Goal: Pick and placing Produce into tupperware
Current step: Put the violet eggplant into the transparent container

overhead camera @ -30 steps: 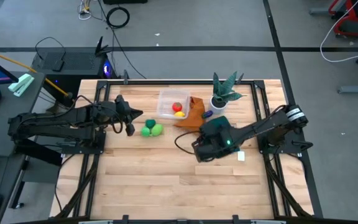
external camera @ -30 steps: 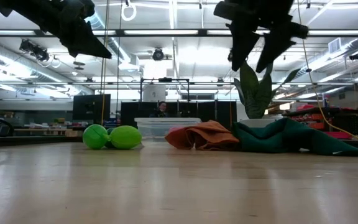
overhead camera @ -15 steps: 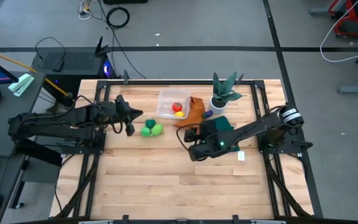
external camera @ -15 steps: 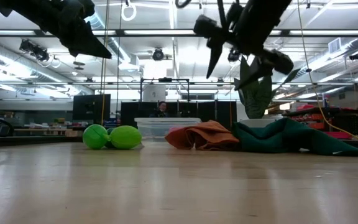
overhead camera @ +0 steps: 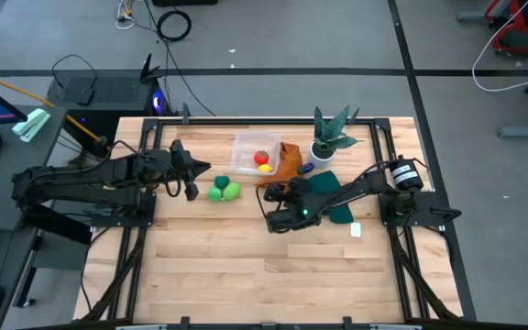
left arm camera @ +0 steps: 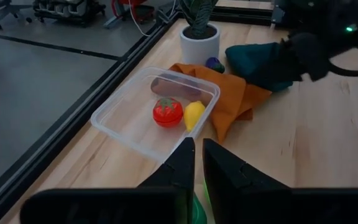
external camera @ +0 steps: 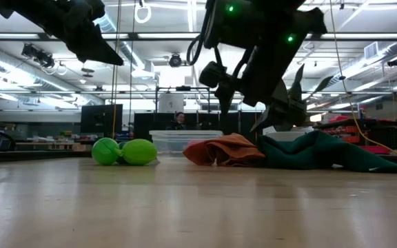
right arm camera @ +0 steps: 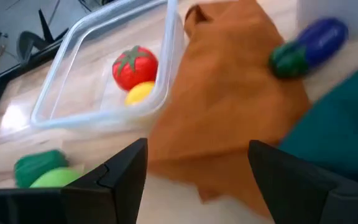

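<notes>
The surface (overhead camera: 246,266) is pale wood planks inside a dark metal frame, and everything on it lies in the far half, taking twelve o'clock as the far edge in the high view. Near twelve o'clock sits the clear container (overhead camera: 254,152), with three green pieces (overhead camera: 224,191) touching each other at its seven o'clock and an orange cloth (overhead camera: 282,166) against its three o'clock side. A white pot with a green plant (overhead camera: 324,145) stands toward one o'clock, a purple piece (overhead camera: 306,169) just at its seven o'clock beside a dark green cloth (overhead camera: 335,196), and a small white tag (overhead camera: 356,230) lies toward three o'clock.
</notes>
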You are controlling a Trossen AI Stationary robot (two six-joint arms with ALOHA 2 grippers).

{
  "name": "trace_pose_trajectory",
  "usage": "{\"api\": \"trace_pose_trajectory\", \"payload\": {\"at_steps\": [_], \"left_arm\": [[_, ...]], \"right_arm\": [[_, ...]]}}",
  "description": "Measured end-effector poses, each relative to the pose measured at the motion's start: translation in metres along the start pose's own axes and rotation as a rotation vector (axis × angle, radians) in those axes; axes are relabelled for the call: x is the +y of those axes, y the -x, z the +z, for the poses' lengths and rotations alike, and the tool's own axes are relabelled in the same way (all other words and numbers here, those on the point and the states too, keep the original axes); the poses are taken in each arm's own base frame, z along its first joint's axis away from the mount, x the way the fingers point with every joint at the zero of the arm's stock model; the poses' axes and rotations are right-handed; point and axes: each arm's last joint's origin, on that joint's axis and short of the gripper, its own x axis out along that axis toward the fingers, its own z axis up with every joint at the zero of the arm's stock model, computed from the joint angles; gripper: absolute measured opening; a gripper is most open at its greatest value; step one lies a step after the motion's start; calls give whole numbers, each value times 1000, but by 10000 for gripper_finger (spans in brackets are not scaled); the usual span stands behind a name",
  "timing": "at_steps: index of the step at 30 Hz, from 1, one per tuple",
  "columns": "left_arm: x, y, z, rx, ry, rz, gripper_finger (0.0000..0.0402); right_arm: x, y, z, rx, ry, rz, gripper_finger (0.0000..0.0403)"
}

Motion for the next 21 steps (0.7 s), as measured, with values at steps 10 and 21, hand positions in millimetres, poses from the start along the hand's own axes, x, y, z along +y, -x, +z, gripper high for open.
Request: {"api": "trace_pose_trajectory", "payload": {"at_steps": [10,21], "left_arm": [[0,0,-4,39,-14,1,31],[0,0,-4,41,-5,0,39]], "right_arm": [[0,-8,16,-26,-23,-49,239],[3,-19,35,4,-124,-100,236]]}}
